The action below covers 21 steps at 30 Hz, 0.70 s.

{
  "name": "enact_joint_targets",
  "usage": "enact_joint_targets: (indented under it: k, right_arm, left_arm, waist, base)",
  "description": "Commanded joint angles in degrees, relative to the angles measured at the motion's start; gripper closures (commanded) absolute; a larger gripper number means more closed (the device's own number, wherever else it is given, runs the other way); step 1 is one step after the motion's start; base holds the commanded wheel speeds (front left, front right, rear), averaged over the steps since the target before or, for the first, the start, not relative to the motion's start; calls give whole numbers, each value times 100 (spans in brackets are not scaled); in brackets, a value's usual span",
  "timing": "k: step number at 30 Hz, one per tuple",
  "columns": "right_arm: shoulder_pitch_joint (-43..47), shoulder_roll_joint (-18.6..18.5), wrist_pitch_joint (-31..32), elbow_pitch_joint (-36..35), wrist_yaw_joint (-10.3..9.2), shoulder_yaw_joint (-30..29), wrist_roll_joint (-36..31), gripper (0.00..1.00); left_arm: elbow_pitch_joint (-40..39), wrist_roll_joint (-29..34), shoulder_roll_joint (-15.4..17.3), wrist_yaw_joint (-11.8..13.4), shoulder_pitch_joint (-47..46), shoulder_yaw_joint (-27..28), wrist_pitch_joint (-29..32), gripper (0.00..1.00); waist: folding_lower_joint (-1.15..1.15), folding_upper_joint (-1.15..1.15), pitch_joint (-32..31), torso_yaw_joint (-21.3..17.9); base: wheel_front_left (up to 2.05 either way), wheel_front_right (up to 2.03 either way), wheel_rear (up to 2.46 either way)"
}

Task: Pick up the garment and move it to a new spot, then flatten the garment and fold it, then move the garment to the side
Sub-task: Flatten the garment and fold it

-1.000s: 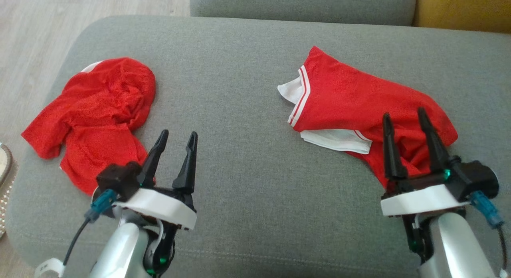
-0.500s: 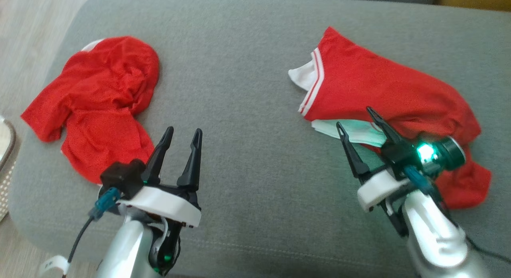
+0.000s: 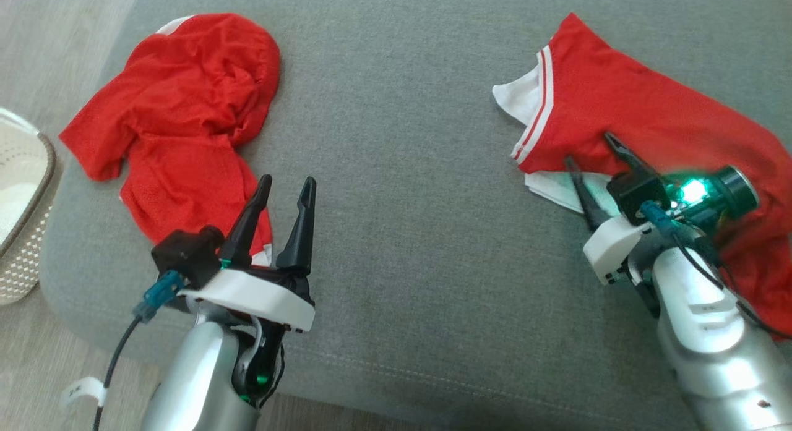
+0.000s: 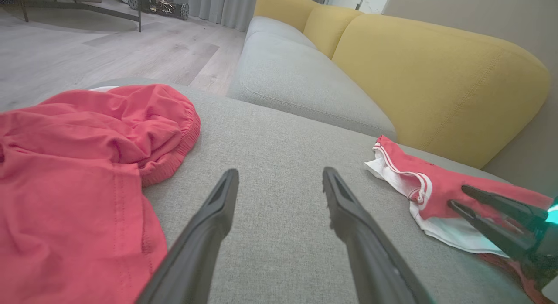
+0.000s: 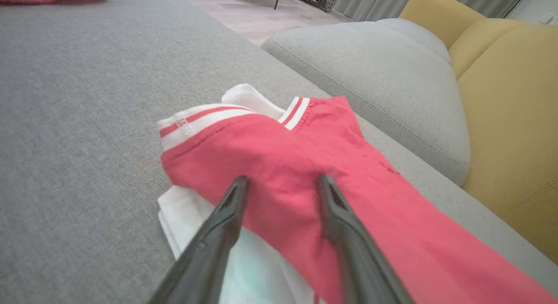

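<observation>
directly beneath spread right hand (image 3: 589, 148), red garment (image 3: 649, 115), grey sofa (image 3: 402, 171)

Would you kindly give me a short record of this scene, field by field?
cushion: grey, holds both garments
crumpled garment: red, on the left
striped garment: red, white trim, on the right
left hand: open, over bare cushion beside crumpled garment
right hand: open, fingertips at striped garment's red fold
basket: pale, left of cushion
</observation>
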Motion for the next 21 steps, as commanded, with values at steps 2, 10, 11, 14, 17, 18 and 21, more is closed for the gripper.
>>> enact_joint_targets:
  k: [2,10,11,14,17,18,21]
  right_arm:
    - [-184,101,-140,-63,43,75,49,100]
    - [-244,488,-554,-148,43,791,844,100]
    - [-227,517,-576,-224,43,960,987,100]
    - [-162,573,-618,-571,43,1568,1554,100]
    - [-85,515,-624,-1065,43,2282,2239,100]
    - [-61,472,-591,-1255,43,2475,2518,100]
    - [-70,205,-323,-1918,43,2845,3291,100]
  left_arm:
    - [-166,-33,46,-28,-241,156,-70,0]
    - [-94,-65,45,-30,-204,158,-70,0]
    - [-85,-66,45,-30,-191,146,-70,0]
    - [-60,-75,45,-10,-133,130,-70,0]
    - [-8,-87,45,20,-26,128,-70,0]
    - [3,-89,45,27,11,131,-70,0]
    - [9,-102,45,46,98,130,-70,0]
  waist:
    - [0,0,-5,12]
    - [0,0,-280,-117]
    - [0,0,-340,-139]
    - [0,0,-533,-213]
    - [0,0,-748,-294]
    - [0,0,-805,-319]
    - [0,0,-892,-367]
  base:
    - [0,0,0]
    - [0,0,0]
    - [0,0,0]
    - [0,0,0]
    - [0,0,0]
    - [0,0,0]
    - [0,0,0]
